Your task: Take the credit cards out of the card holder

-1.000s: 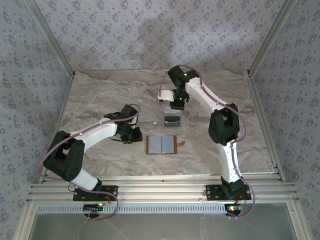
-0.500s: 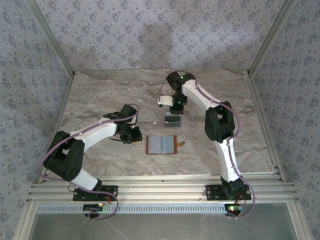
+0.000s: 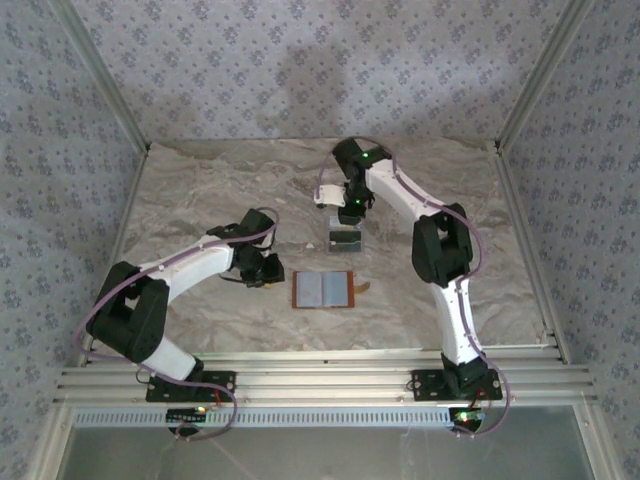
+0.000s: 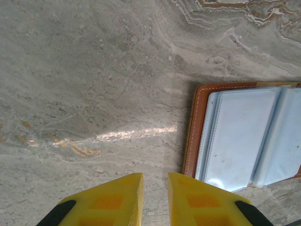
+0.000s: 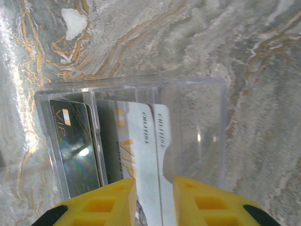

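Veined marble tabletop (image 3: 200,200), patterned walls (image 3: 250,60). Top view: the card holder (image 3: 323,290) lies open near the left claw (image 3: 266,274); the right claw (image 3: 350,208) hangs over the clear tray (image 3: 345,238). Left wrist: that claw (image 4: 155,197) is nearly closed on nothing; the holder's (image 4: 235,136) grey-blue pockets look empty. Right wrist: 3 credit cards, the dark card (image 5: 77,146) and two pale cards (image 5: 141,155), lie in the tray (image 5: 200,122); claw (image 5: 154,197) narrow, pinching or not I cannot tell. They'd be light, stiff, slick: take a free short edge.
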